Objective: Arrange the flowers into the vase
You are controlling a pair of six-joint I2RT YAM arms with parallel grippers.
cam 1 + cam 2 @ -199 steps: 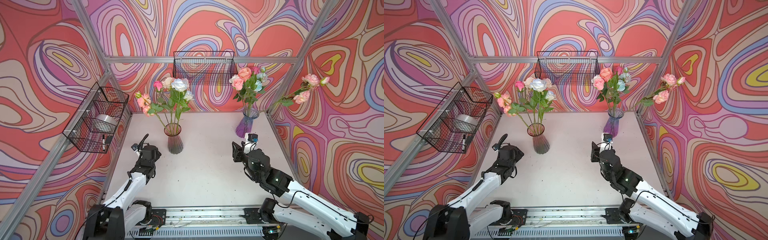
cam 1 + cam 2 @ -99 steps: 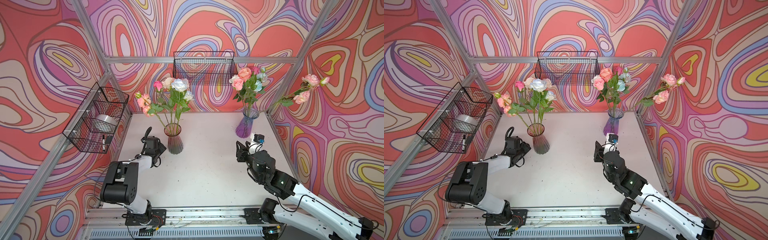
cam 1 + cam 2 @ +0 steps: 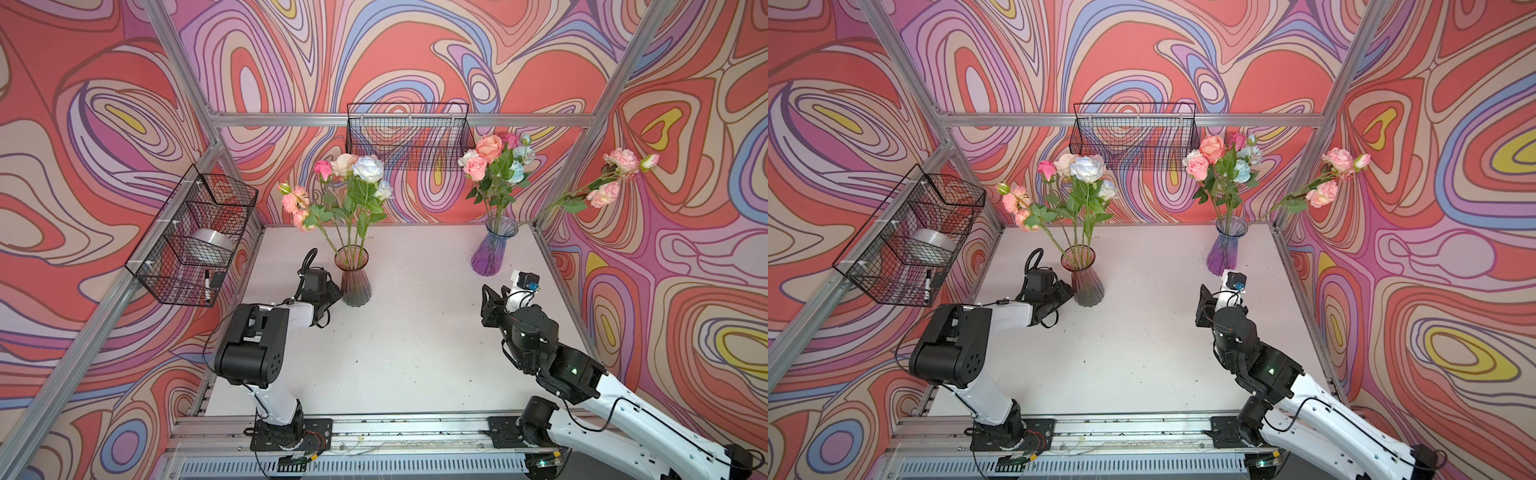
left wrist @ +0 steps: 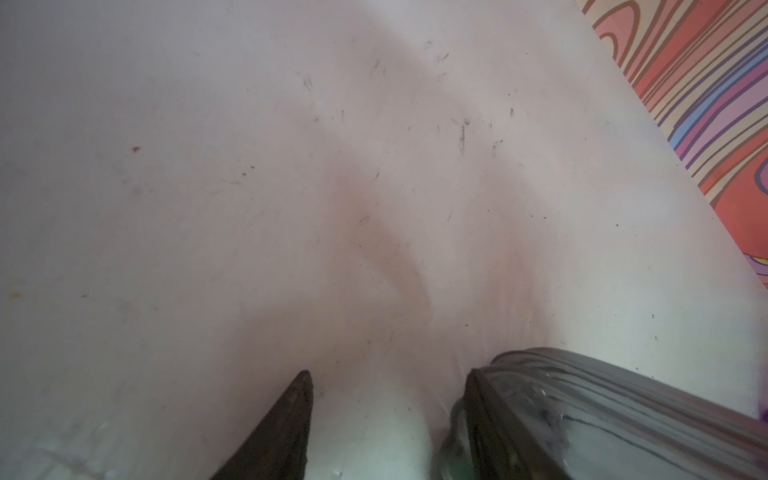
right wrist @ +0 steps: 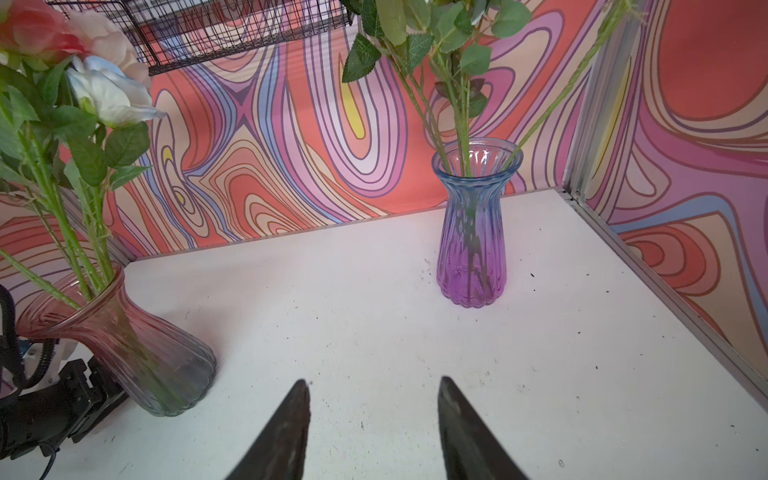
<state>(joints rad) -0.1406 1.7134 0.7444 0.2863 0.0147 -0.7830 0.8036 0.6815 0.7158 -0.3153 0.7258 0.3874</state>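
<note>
left end effector (image 4: 390, 374) is low on the white table (image 3: 415, 332), jaws apart with only bare table between them. One finger (image 4: 490, 424) sits against the foot of the ribbed pink-to-smoke-grey glass vase (image 3: 355, 282), and the vase body is outside the gap. right end effector (image 5: 375, 380) hovers with jaws apart, holding nothing, facing the ribbed blue-to-purple glass vase (image 5: 471, 249). The flowers, artificial-looking roses on thin green leafy stems, all stand in vases, none on the table: the pink, cream and pale-blue bunch (image 3: 368, 168) in the pink vase, the coral, pink and blue bunch (image 3: 489, 147) in the purple one, plus one long pink spray (image 3: 621, 160) leaning far out of it toward the corner post (image 3: 582, 137). Risks, my read: both vases are narrow-waisted ribbed glass, flared at rim and foot and top-heavy with blooms, so a sideways nudge from that left finger could skid or tip the pink one. Hard pointed fingers closing on ribbed glass may slip. The leaning spray levers on the purple vase's rim, and snagging a leaf could drag the vase over. The stems look thin and springy, likely to twist in a pinch.
</note>
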